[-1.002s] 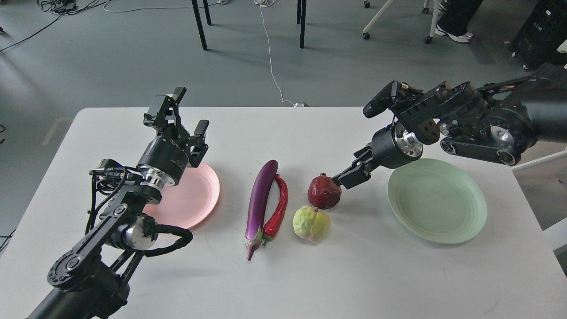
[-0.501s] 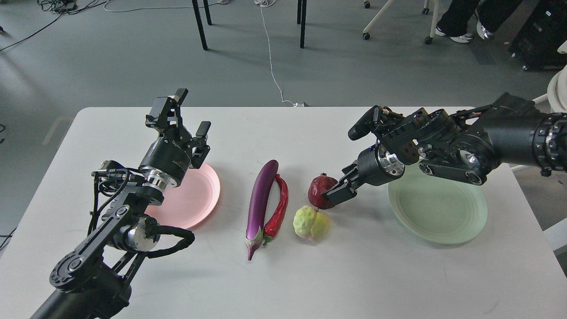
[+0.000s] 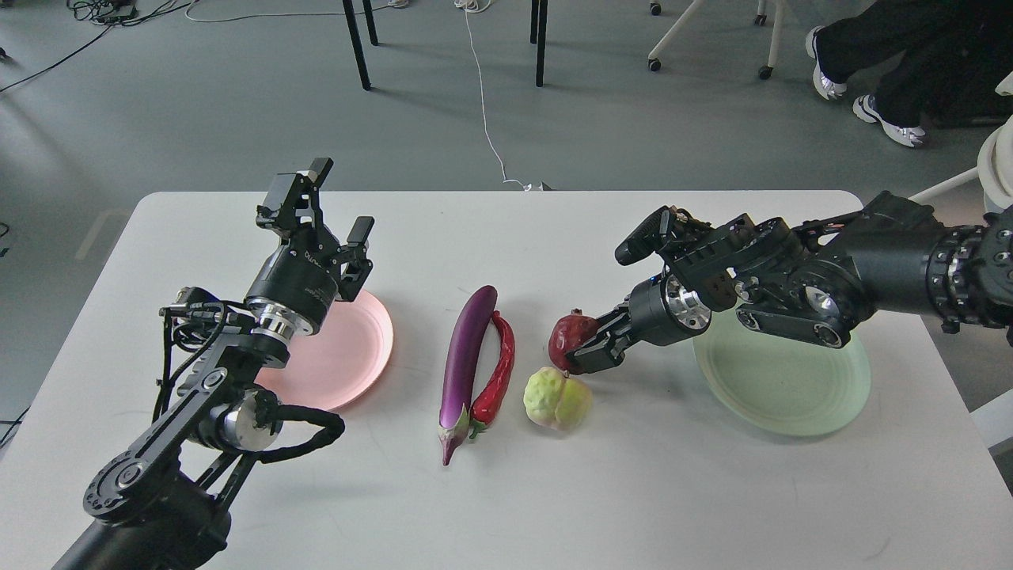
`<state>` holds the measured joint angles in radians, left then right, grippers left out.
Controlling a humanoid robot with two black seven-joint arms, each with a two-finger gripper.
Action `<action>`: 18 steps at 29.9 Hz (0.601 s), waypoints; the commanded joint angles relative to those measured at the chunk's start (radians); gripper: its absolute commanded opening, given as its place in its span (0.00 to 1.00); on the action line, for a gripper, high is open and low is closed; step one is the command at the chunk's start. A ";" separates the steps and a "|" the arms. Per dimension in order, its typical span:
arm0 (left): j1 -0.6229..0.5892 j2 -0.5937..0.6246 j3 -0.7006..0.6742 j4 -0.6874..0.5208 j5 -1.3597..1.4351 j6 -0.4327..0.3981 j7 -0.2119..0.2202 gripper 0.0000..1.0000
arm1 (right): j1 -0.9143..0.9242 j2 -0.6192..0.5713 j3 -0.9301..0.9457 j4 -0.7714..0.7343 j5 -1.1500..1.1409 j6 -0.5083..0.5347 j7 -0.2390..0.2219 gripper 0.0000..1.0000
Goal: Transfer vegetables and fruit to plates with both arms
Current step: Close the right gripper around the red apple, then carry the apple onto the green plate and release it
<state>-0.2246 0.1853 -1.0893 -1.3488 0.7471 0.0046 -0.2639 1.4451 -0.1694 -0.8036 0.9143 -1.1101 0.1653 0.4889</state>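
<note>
Nearest me, the eggplant (image 3: 464, 358) and chili pepper (image 3: 497, 372) lie touching, the lumpy yellow-green fruit (image 3: 558, 398) just beside. Behind it my right gripper (image 3: 584, 345) straddles the pomegranate (image 3: 567, 336); whether it grips, I cannot tell. Round and glossy, it probably slips unless held across its middle. My left gripper (image 3: 328, 207) hangs apart over the pink plate (image 3: 358, 348); the green plate (image 3: 779, 388) waits partly under my right arm.

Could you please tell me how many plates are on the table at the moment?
2. The round shallow pink plastic plate sits left of the produce, partly hidden behind the left arm. The round shallow pale green plastic plate sits at the right, partly under the right arm. None seem hidden.
</note>
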 commanded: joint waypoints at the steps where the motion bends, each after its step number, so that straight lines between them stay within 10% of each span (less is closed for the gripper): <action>1: -0.001 0.002 -0.004 -0.006 0.000 0.000 0.002 0.99 | 0.004 -0.007 0.000 0.006 -0.001 -0.009 0.000 0.37; 18: 0.007 -0.006 -0.004 -0.035 -0.002 -0.001 0.002 0.99 | 0.137 -0.622 0.001 0.163 -0.318 -0.050 0.000 0.38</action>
<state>-0.2181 0.1859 -1.0977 -1.3837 0.7457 0.0030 -0.2608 1.5996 -0.6925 -0.8005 1.0738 -1.3338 0.1419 0.4886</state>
